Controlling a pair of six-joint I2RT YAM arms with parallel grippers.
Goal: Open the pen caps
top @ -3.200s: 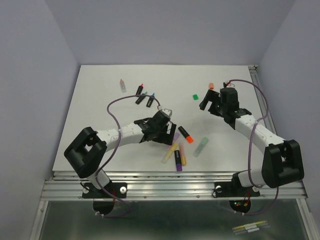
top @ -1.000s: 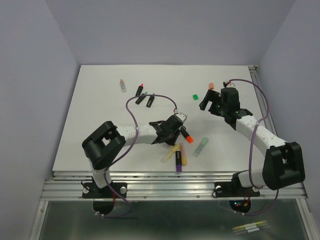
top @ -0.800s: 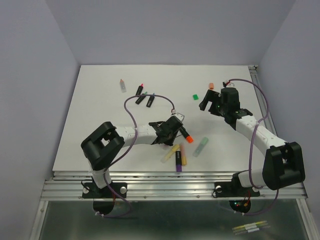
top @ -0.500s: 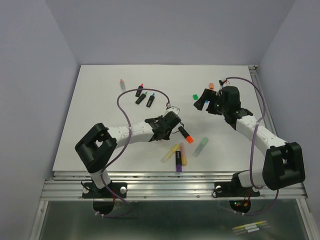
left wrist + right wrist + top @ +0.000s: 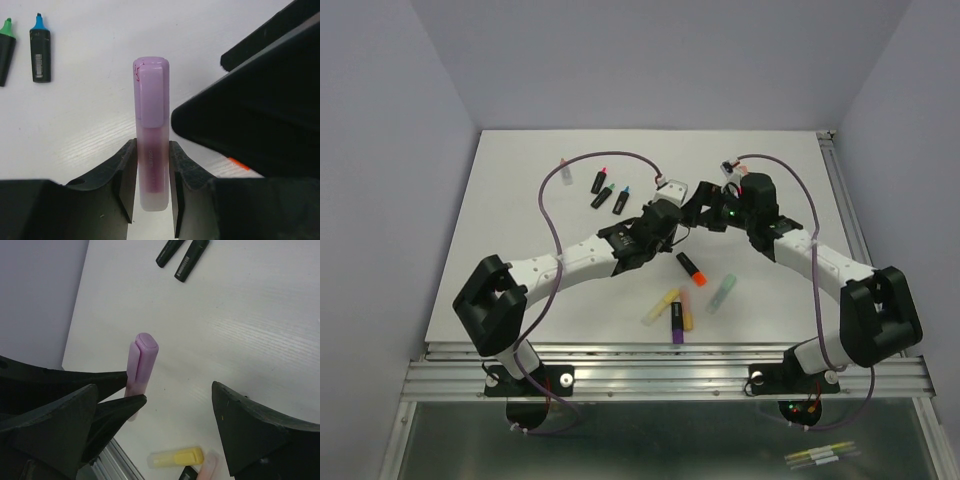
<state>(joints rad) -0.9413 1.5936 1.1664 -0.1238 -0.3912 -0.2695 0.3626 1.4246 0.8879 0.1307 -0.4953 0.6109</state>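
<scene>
My left gripper (image 5: 151,186) is shut on the barrel of a pastel purple pen (image 5: 151,150) and holds it above the table. Its purple cap (image 5: 151,95) is still on and points away from the fingers. In the top view the left gripper (image 5: 670,214) and right gripper (image 5: 707,205) meet over the middle of the table. The right gripper (image 5: 155,432) is open, and the purple pen's cap (image 5: 143,352) stands out in front of its wide-apart fingers. One black right finger (image 5: 250,120) lies just right of the cap, with a narrow gap between them.
Three black pens (image 5: 608,192) lie at the back left, two of them showing bare green (image 5: 7,22) and blue (image 5: 38,20) tips. Nearer the front lie a black pen with an orange cap (image 5: 691,268), a green pastel pen (image 5: 721,293), and yellow (image 5: 660,306), pink and purple ones.
The left gripper has lifted the purple pen away from the front cluster and carried it back toward the centre. The right gripper has swung left to meet it, staying open.
</scene>
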